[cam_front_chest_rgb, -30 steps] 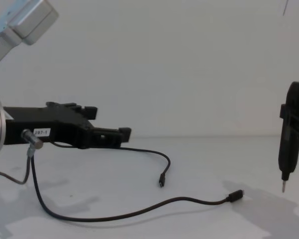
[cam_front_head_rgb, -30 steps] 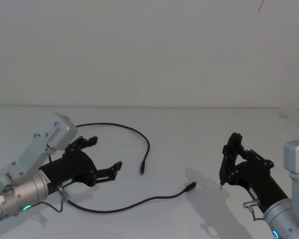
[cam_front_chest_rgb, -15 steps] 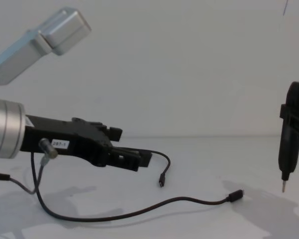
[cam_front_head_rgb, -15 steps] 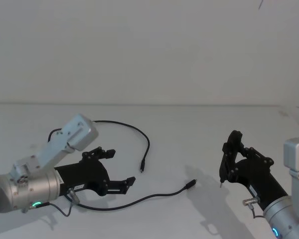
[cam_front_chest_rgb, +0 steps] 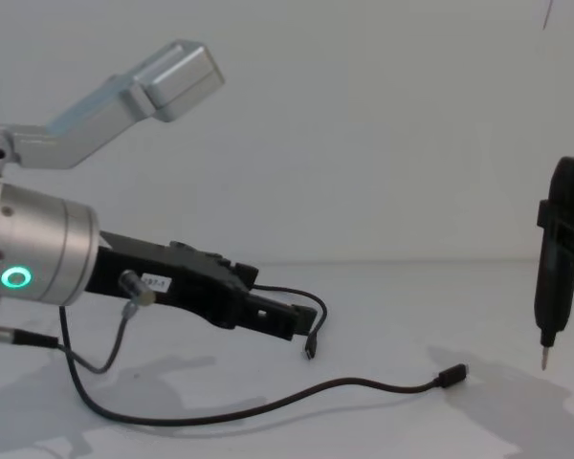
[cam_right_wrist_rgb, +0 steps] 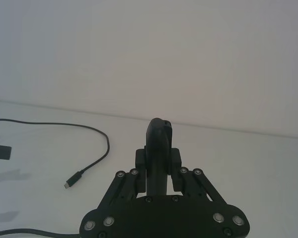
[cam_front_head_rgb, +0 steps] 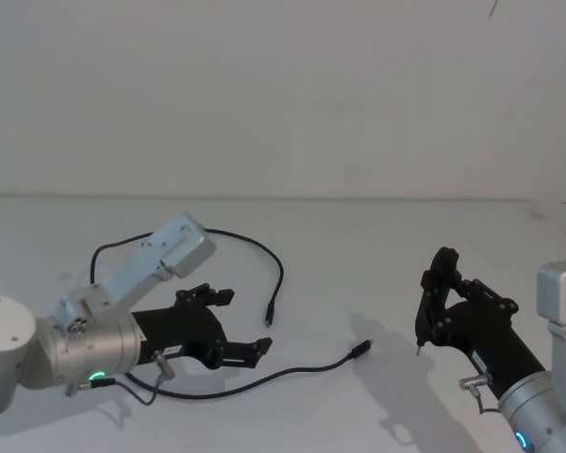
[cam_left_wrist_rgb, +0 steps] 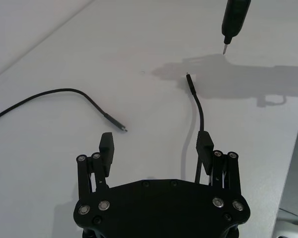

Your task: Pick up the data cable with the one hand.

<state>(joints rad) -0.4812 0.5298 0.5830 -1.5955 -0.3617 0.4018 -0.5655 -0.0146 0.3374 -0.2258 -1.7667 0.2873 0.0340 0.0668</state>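
— Where's the left gripper (cam_front_head_rgb: 242,323)?
— I see it low over the table (cam_front_head_rgb: 358,245) at my 8 o'clock, fingers spread wide. The data cable (cam_front_head_rgb: 311,369) loops beside it, both ends off its 3 o'clock.
— And the right gripper (cam_front_head_rgb: 438,307)?
— At 4 o'clock, clamped on a slim black tool (cam_right_wrist_rgb: 159,148).

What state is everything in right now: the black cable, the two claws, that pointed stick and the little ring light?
data cable: lying loose on the table, both plugs free.
left gripper: open, low by the cable, gripping nothing.
right gripper: shut on the pointed tool.
pointed tool: held tip down, above the table.
ring light: lit green.
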